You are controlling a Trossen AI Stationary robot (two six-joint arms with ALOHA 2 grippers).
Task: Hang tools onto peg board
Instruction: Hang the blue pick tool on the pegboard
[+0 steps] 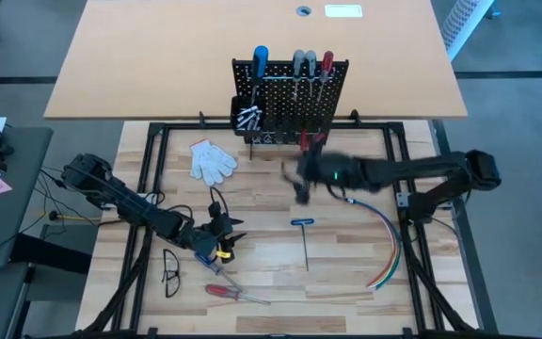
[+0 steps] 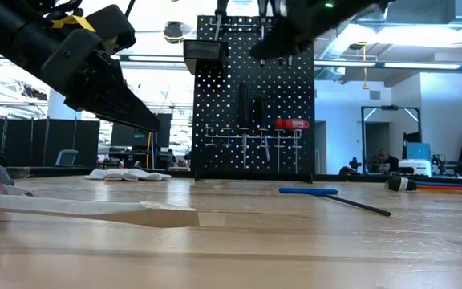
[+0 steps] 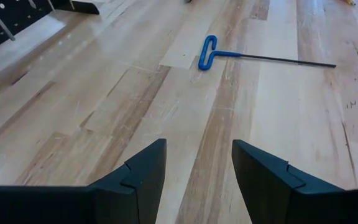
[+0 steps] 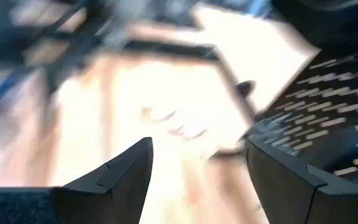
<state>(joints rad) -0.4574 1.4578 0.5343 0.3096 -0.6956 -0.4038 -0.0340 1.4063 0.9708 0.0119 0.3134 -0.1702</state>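
Observation:
The black peg board (image 1: 290, 94) stands upright at the table's far middle. Blue, grey and red-handled screwdrivers (image 1: 294, 64) hang on it, and red-handled pliers (image 2: 293, 124) hang lower down. Silver bits sit in its bin (image 1: 248, 118). A blue T-handle key (image 1: 304, 229) lies flat on the table's middle, also in the left wrist view (image 3: 213, 55). A red-handled screwdriver (image 1: 229, 293) lies near the front edge. My left gripper (image 3: 197, 149) stands open and empty at the left front (image 1: 236, 237). My right gripper (image 4: 197, 146) is open and empty, blurred, in front of the board (image 1: 299, 181).
A white glove (image 1: 213, 160) lies left of the peg board. A bundle of coloured cables (image 1: 389, 247) curves along the table's right side. Black-framed glasses (image 1: 170, 271) lie at the left front. Bare wood lies between the T-handle key and the board.

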